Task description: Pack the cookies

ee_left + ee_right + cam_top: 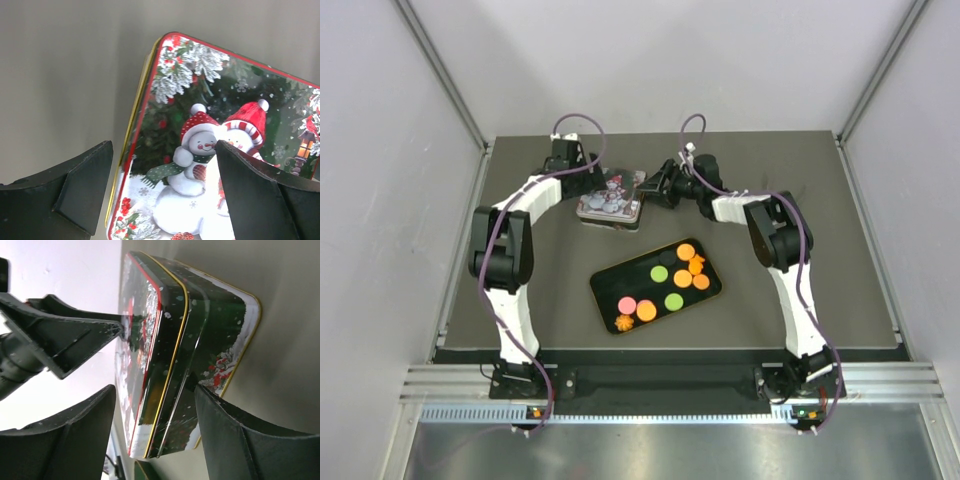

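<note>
Cookies (682, 278): lay loose on black tray (610, 282), 5 o'clock of lidded snowman tin (610, 205); left gripper (164, 150) hung wide open, empty, over lid's 10 o'clock edge; right gripper (155, 390) stood parted astride its 3 o'clock side, unclamped, likely stationed for lid removal.

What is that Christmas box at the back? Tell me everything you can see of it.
A rectangular tin, metal by its look, lid shut. The lid shows two snowmen in red hats, snowy pine boughs, berries and a lantern, edged red above a gold rim; the sides are dark green. It lies flat on the dark table, beyond the black tray. The left gripper hangs open over the lid; the right gripper, open, straddles one side. Whether either touches is unclear.
</note>
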You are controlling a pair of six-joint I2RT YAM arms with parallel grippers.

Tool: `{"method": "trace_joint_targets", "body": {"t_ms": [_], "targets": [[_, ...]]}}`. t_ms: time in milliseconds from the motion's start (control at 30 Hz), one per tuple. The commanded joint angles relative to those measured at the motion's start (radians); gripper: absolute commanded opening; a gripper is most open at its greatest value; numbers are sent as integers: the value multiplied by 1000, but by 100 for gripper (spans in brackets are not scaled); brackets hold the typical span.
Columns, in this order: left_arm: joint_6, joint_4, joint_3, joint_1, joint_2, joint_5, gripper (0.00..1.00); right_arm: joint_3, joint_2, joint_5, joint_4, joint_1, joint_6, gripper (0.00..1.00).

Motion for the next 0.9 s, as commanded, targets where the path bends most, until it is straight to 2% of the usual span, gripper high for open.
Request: {"method": "trace_joint_targets", "body": {"t_ms": [0,533,867], "targets": [[46,-54,27,-19,25,-19,88,67,-60,32,-109,27,-104,65],[31,-45,2,-25,-1,45,88,99,-72,92,-239,50,-192,63],[-9,-20,-44,-25,-49,96,88,127,-94,117,-296,58,-241,68]]}}
